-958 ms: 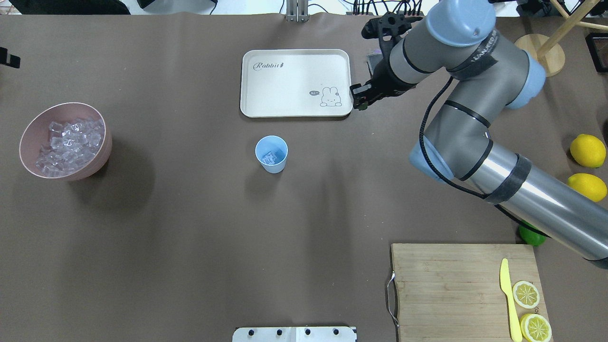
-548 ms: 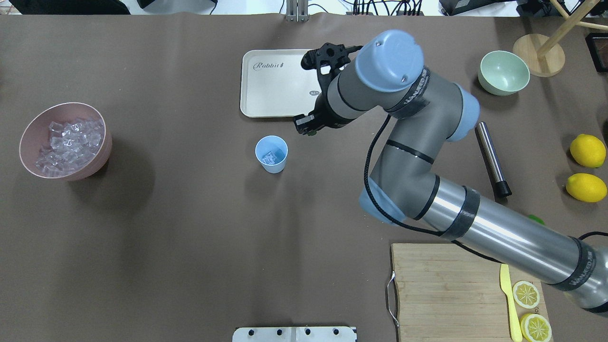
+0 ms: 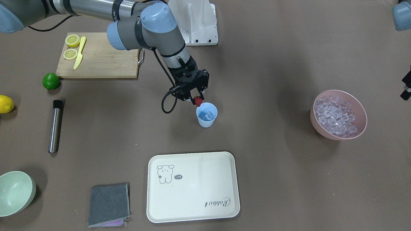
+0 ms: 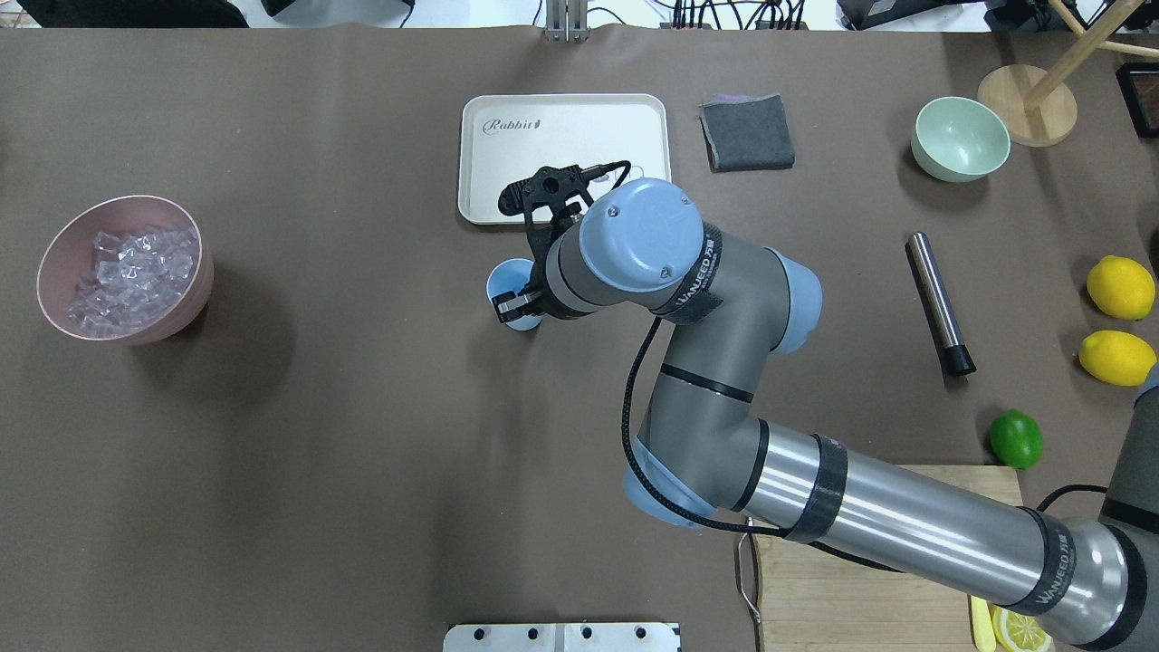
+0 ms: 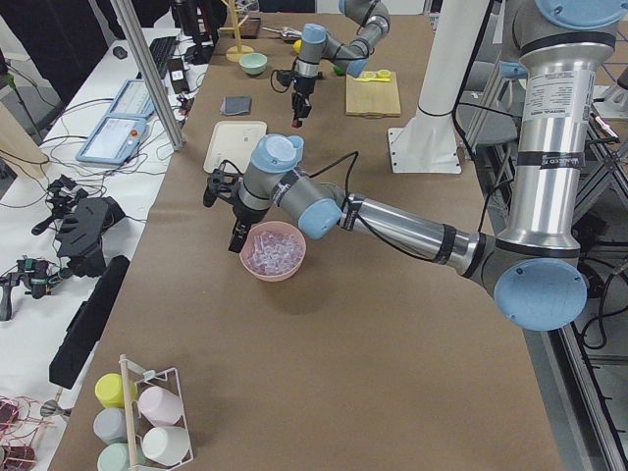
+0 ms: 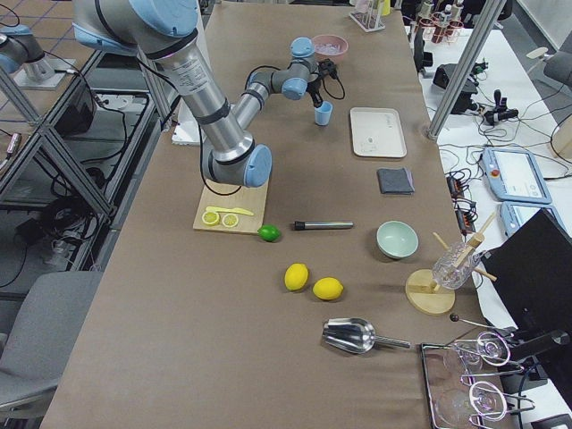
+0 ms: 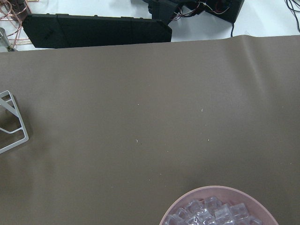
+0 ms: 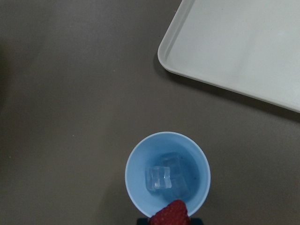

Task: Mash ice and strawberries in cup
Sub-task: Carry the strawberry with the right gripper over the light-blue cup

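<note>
Your right gripper (image 3: 196, 100) is pinched on the strawberry (image 3: 198, 102), red tip down. It hangs just over the rim of the cup (image 3: 205, 122) on the robot's side, not over the cup's middle.

Reading the overhead view from the left, you first meet the pink bowl (image 4: 187, 315), heaped with spare ice (image 4: 131, 276). The side view puts your left gripper (image 5: 235, 238) just beside that bowl, and its jaws are apart.

At the centre, the cup stands upright just in front of the tray (image 4: 507, 181). The wrist view shows ice cubes (image 8: 164, 180) lying on the cup's bottom.

Further right, the steel muddler (image 4: 940, 303) lies flat on the table, well apart from the cup.

As I judge it, you have the ice step done and the fruit nearly delivered. You have yet to shift a little toward the cup's middle, let the strawberry go, fetch the muddler and do all the mashing.
</note>
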Action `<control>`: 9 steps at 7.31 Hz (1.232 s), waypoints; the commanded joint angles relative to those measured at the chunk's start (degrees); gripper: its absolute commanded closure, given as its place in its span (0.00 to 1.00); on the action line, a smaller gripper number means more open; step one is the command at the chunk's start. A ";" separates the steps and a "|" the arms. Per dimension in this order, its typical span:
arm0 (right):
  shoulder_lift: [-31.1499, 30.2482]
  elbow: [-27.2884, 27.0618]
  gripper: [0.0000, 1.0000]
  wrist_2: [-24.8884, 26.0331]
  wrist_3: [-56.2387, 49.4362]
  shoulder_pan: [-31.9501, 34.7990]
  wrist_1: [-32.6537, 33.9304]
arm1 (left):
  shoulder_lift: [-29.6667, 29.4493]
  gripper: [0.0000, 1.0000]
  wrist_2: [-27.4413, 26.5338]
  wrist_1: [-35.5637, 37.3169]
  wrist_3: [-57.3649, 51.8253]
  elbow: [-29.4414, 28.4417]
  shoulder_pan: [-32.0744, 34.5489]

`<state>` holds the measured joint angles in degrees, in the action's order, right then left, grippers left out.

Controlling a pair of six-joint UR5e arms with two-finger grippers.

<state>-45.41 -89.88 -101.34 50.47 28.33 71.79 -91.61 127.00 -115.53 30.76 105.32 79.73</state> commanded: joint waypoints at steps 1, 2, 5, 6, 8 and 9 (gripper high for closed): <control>4.34 4.51 1.00 1.66 0.07 -0.56 -0.07 | 1.08 0.02 0.00 -0.14 -0.08 0.23 0.07; 4.80 6.45 1.00 2.28 0.07 -0.64 -1.55 | 1.17 0.02 0.00 -0.22 -0.08 0.15 0.16; 4.72 8.84 1.00 2.46 0.07 -0.38 -4.64 | 1.87 0.02 -0.09 -0.31 -0.08 0.41 0.34; 4.54 8.76 1.00 2.37 0.07 -0.38 -4.64 | 2.22 0.02 -0.09 -1.01 -0.08 0.41 0.34; 4.46 8.23 1.00 2.29 0.16 -0.29 -4.73 | 2.31 0.02 -0.09 -1.02 -0.08 0.85 0.34; 4.54 8.23 1.00 2.29 0.16 -0.12 -4.73 | 2.31 0.02 0.00 -1.10 -0.08 0.94 0.34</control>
<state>-40.89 -81.52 -99.02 50.61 28.05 67.10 -89.36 126.93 -116.55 30.67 106.06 80.07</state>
